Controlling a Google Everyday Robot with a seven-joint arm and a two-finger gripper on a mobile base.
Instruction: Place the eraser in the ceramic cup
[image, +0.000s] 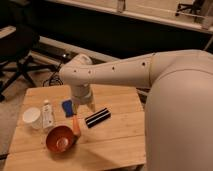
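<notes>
Black eraser (97, 118) lies just right of tool (83, 106); jaws apart, empty. Straddle its short width, then cup (31, 117).

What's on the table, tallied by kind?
ceramic cup: 1
bottle: 1
brush: 1
eraser: 1
bowl: 1
Total: 5
The gripper hangs well above the table, between brush and eraser, jaws open, empty.

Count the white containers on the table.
2. The cup stands near the left edge of the table; the bottle stands just right of it. The arm may hide more. The tool hangs open above the table, between the brush and the eraser.
</notes>
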